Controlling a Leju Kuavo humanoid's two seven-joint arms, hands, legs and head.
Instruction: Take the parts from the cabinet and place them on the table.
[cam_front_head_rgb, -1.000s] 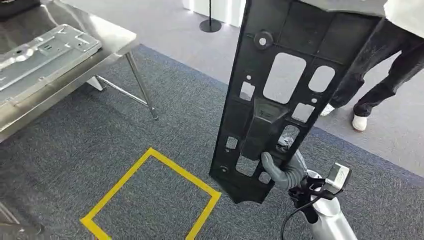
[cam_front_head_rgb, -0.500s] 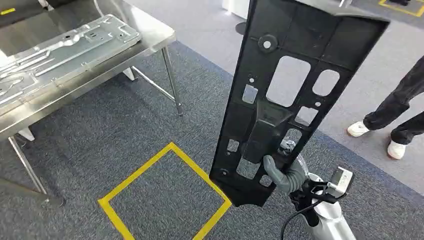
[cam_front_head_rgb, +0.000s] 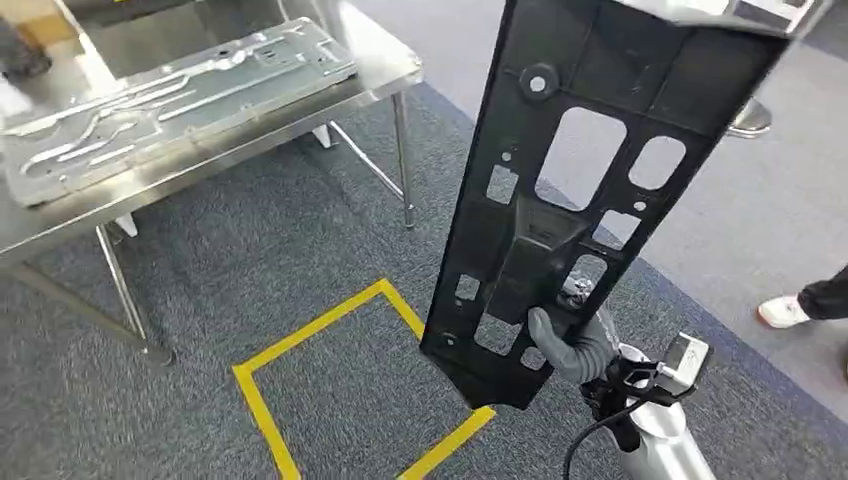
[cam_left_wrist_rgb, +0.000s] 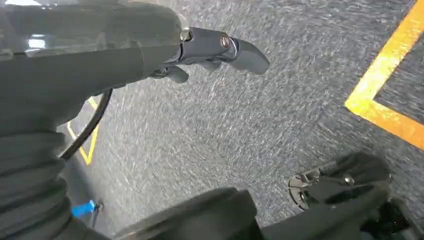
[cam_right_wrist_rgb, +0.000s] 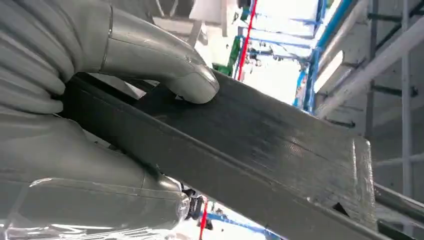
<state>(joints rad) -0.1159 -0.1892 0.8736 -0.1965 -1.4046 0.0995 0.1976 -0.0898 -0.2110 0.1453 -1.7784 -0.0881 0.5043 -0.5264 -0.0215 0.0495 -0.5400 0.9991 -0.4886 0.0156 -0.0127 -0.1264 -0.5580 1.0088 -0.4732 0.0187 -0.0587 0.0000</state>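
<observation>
One long black panel (cam_front_head_rgb: 590, 170), many cutouts, gripped upright by right hand (cam_front_head_rgb: 572, 345).

A long black plastic panel (cam_front_head_rgb: 590, 170) with rectangular cutouts stands nearly upright, gripped near its lower end by the right robot hand (cam_front_head_rgb: 572, 345).

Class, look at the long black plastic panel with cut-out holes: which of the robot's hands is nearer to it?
Right. The right hand grips the long black plastic panel near its lower end. The left hand holds nothing and hangs over the grey carpet, apart from the panel.
</observation>
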